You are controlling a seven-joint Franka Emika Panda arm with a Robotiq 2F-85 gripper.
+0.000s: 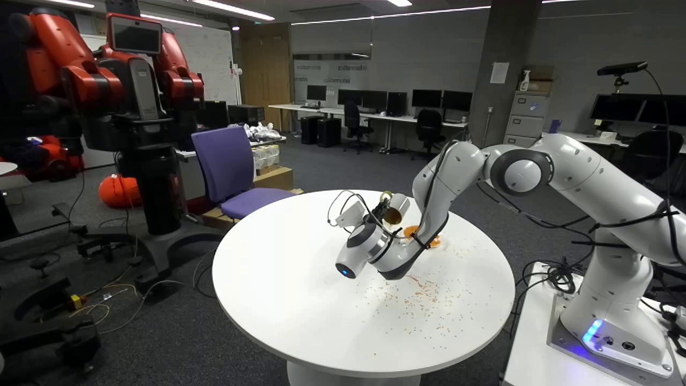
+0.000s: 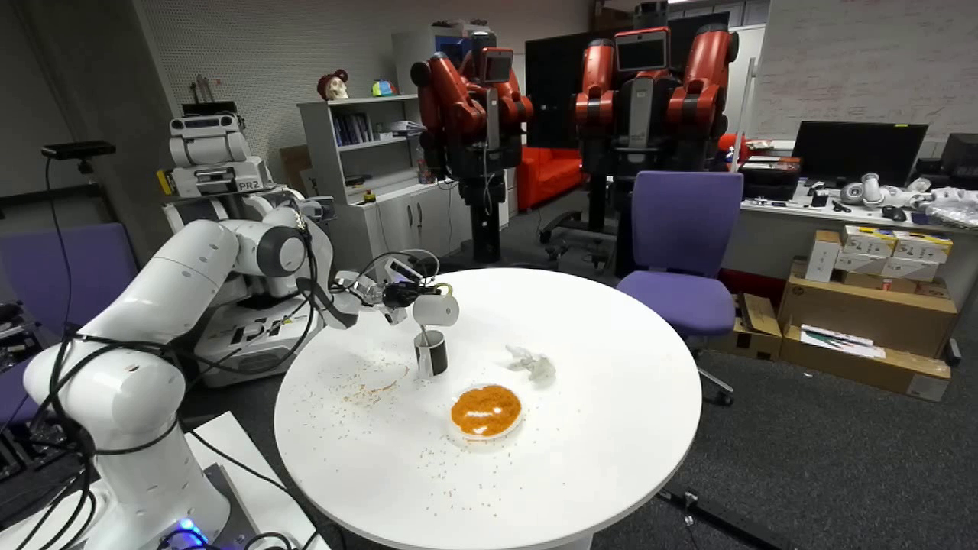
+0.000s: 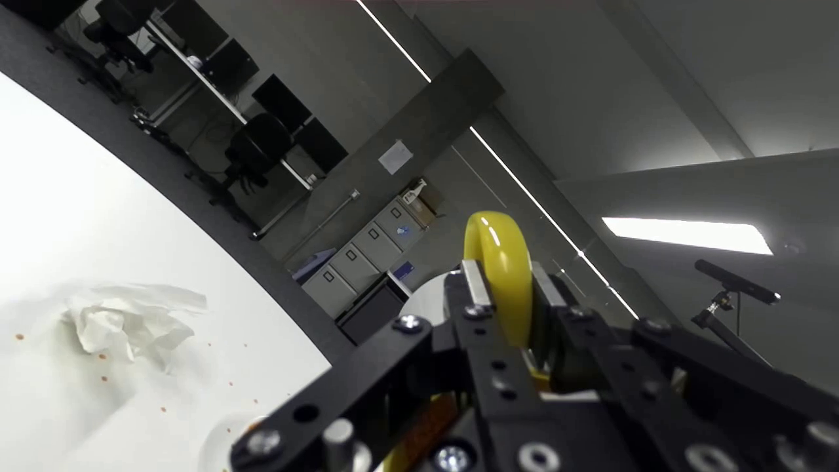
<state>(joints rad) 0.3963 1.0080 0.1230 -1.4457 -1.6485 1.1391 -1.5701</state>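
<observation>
one round table (image 2: 596,451) is spreading below. the gripper (image 3: 510,283) is clamping the mug (image 2: 436,312), which is hanging over an upright cup (image 2: 438,357). its long axis is running slightly off level, mouth (image 1: 393,216) slanting down toward the camera in an exterior view. its outside is showing white, its inside brownish; the yellow handle (image 3: 514,295), pinched between fingers (image 3: 476,283), is sitting uppermost. orange grains (image 1: 415,280) are lying scattered.
</observation>
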